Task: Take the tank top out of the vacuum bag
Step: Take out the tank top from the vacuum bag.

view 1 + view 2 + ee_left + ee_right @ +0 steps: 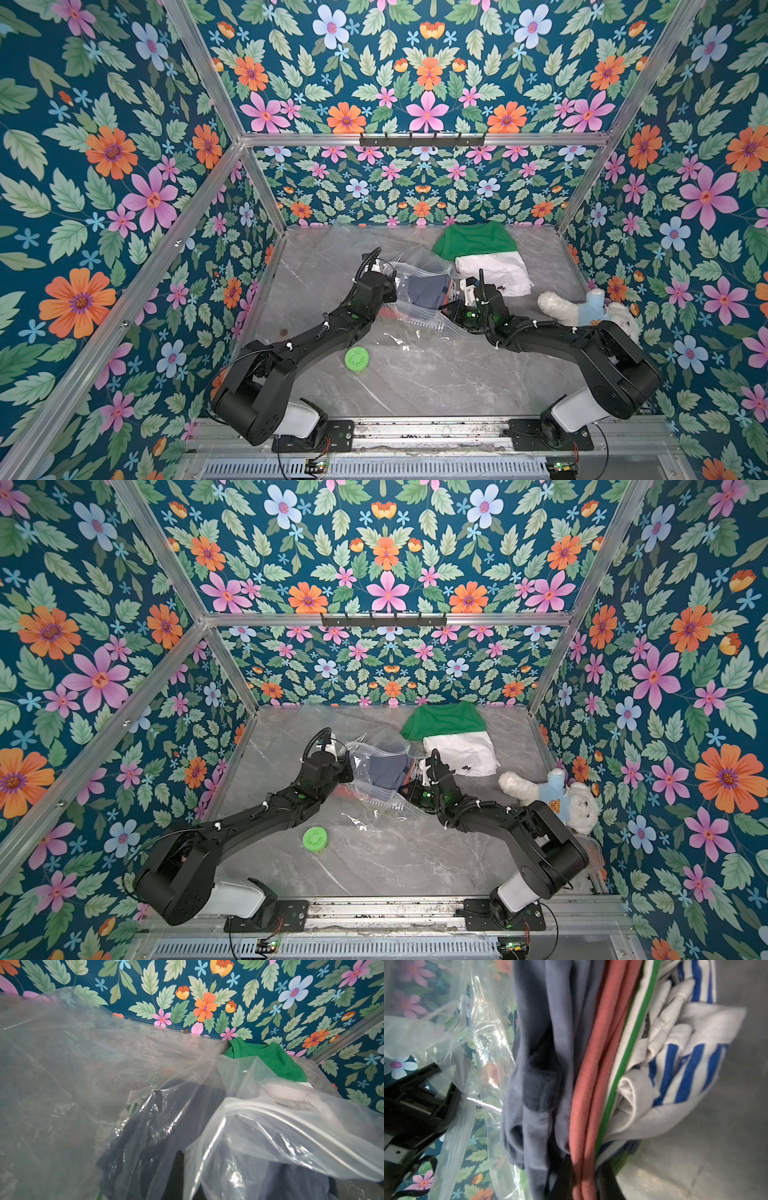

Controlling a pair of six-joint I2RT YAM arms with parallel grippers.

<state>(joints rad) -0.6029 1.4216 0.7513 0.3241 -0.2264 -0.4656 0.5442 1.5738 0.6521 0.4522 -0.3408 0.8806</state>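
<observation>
Table (436,382): grey marble-look slab, smooth, with pale veins.

The vacuum bag (415,332) is lying at the table's centre and spreading toward 12 o'clock. It is clear, glossy film, heavily creased, and it is throwing white glints in both top views.

The left pincer (392,286) is sitting at the bag's 9 o'clock edge with its jaws fully closed. In the right wrist view the film is bunching into thin pleats that are running to its black tip, so it is gripping plastic. In the left wrist view the film is billowing up as a cloudy sheet, and a ribbed zip track (291,1118) is curving along one edge.

The right pincer (583,1180) is pointing in from 3 o'clock. Its jaws are nearly together and are clamping the soft folds of a coral-red garment (593,1064).

A slate-blue garment (542,1043) is hanging against it on one side, matte knit in limp, ropey folds, and it is showing through the film from above. On the other side a thin green band (629,1053) is running lengthwise, and past it a white cloth with blue stripes (685,1059) is lying crumpled. I cannot tell which of these is the tank top.

- **1 o'clock:** a green tee (473,241) is overlapping a folded white garment (492,270).
- **3 o'clock:** a fluffy white plush bear (590,311) in a pale blue top is lying here.
- **7 o'clock:** a round jar with a bright green lid (356,359) is standing here.
</observation>
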